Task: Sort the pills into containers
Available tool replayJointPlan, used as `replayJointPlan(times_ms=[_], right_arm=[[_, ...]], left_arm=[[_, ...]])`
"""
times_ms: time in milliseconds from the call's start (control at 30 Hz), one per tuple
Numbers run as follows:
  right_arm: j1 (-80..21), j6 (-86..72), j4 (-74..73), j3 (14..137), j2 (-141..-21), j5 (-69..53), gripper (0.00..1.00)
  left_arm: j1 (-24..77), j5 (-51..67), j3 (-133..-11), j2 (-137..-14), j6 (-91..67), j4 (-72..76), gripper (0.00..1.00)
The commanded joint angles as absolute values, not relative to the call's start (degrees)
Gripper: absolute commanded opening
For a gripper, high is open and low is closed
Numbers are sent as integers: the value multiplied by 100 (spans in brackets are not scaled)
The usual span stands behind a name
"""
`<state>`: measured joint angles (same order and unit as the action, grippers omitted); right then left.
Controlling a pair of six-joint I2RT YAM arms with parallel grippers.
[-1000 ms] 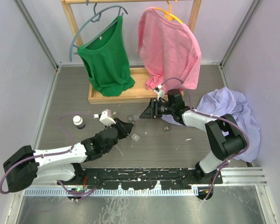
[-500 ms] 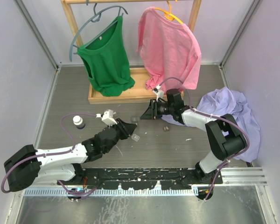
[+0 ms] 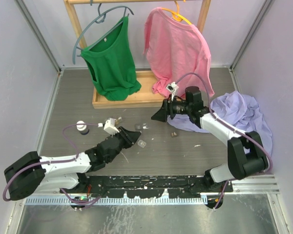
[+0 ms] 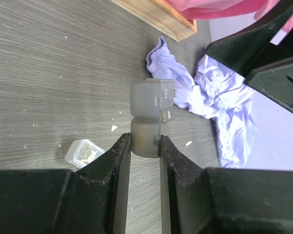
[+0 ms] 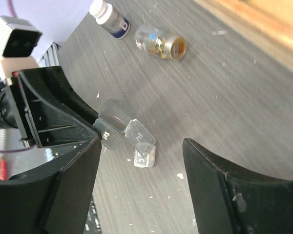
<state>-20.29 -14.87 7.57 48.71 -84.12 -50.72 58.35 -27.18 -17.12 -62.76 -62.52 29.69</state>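
Observation:
My left gripper [image 4: 144, 142] is shut on a small brownish container [image 4: 145, 137]. Its frosted lid [image 4: 153, 99] is flipped up. The same tub [image 5: 111, 133] shows in the right wrist view, beside the left fingers [image 5: 63, 122]. A clear container [image 3: 142, 143] rests on the table just right of it, lid closed, with yellowish pills [image 4: 87, 153] inside. My right gripper [image 3: 158, 116] hangs open above the table, nothing between its fingers. In its own view the clear container [image 5: 144, 155] lies below the open right gripper [image 5: 140, 145].
A white-capped pill bottle [image 3: 81, 126] stands at the left. A glass vial [image 3: 140, 126] lies on its side. Another small dark tub [image 3: 174, 133] sits by the purple cloth [image 3: 239, 114]. White specks [image 3: 197, 145] dot the table. A wooden clothes rack [image 3: 127, 100] holds shirts at the back.
My right gripper has opened and drawn back to the right, away from the glass vial. The left gripper has shifted slightly with the brownish container still in it.

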Motion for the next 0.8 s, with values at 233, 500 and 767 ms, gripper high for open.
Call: replayJointPlan(times_ms=[233, 500, 767], right_arm=[[-1796, 986, -570, 5427, -8146, -5487, 75], [-1778, 1644, -1364, 5706, -8230, -4691, 74], [-1507, 1801, -1483, 5645, -8073, -4700, 74]], left_arm=[[5543, -2437, -1937, -6890, -7031, 3954, 0], [5614, -2393, -2618, -8198, -7690, 4141, 0], [5961, -2973, -3190, -9206, -8260, 3914, 0]])
